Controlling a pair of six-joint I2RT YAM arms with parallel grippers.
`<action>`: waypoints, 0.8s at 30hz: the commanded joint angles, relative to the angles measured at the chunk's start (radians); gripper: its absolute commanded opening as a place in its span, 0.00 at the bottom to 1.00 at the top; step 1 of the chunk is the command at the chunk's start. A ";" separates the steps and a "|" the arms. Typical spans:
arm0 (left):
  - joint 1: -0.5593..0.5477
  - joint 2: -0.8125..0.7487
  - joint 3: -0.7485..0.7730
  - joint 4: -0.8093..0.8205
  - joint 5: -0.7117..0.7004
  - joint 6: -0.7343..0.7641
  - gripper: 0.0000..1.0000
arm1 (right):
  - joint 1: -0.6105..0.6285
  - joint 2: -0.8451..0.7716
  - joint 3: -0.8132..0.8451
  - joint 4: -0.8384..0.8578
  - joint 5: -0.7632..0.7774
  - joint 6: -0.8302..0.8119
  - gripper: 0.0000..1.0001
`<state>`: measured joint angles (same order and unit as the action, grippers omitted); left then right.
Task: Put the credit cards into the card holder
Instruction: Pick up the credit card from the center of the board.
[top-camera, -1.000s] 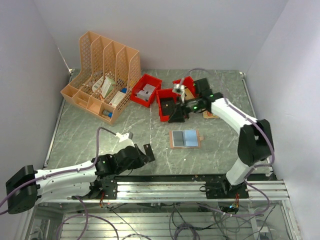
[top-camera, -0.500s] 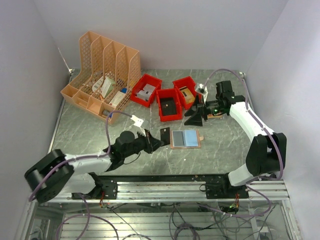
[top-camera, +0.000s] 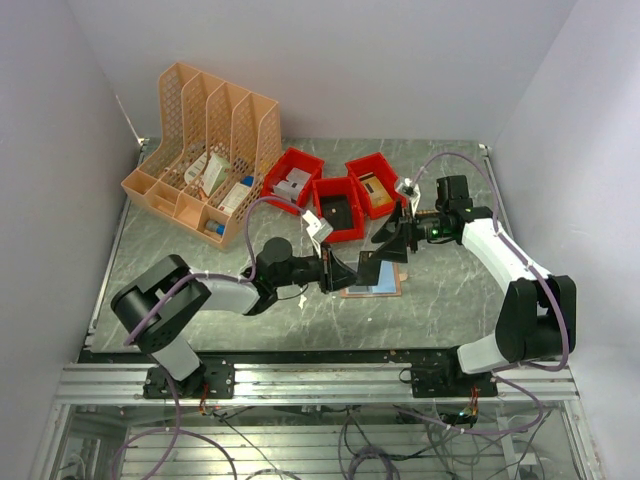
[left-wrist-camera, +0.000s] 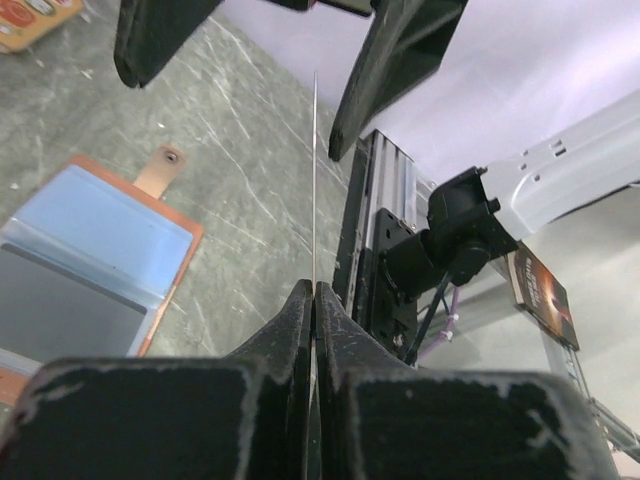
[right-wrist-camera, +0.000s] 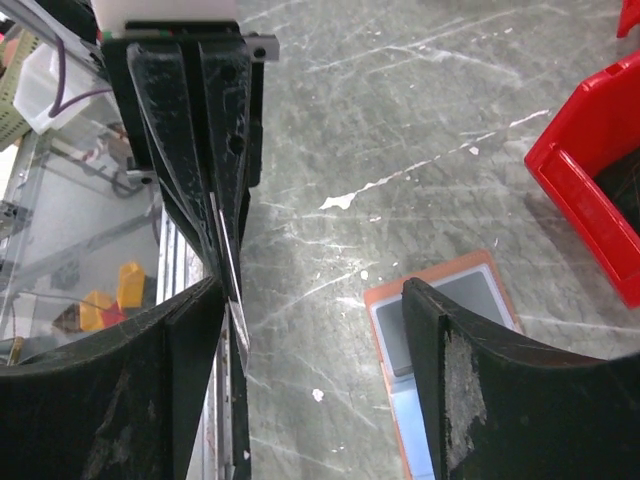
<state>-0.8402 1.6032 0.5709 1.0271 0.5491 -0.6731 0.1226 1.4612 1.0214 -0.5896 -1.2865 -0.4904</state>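
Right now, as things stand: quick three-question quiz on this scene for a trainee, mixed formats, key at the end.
1. True or false: the left gripper is shut on a card.
2. Pick one: the right gripper is A) shut on the card, B) open with a finger on either side of the card, C) shut on the card holder.
3. Fill in: the card holder lies ____ (open/closed).

Key: 1 true; 2 B; 3 open.

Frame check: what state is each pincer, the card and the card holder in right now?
Left pincer: shut on the card.
Right pincer: open, one finger either side of the card's free end.
Card: held aloft, gripped at one end.
Card holder: lying open and flat.
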 joint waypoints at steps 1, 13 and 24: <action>0.006 0.020 0.033 0.113 0.096 -0.006 0.07 | -0.014 -0.018 -0.013 0.088 -0.075 0.086 0.68; 0.025 0.014 0.046 0.083 0.113 -0.001 0.07 | -0.021 -0.009 -0.024 0.020 -0.130 0.036 0.33; 0.063 -0.042 -0.019 0.036 -0.034 -0.020 0.31 | -0.020 -0.016 -0.041 0.057 -0.077 0.077 0.00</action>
<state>-0.7975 1.6226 0.5785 1.0302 0.6167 -0.6910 0.1093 1.4548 0.9836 -0.5819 -1.4239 -0.4534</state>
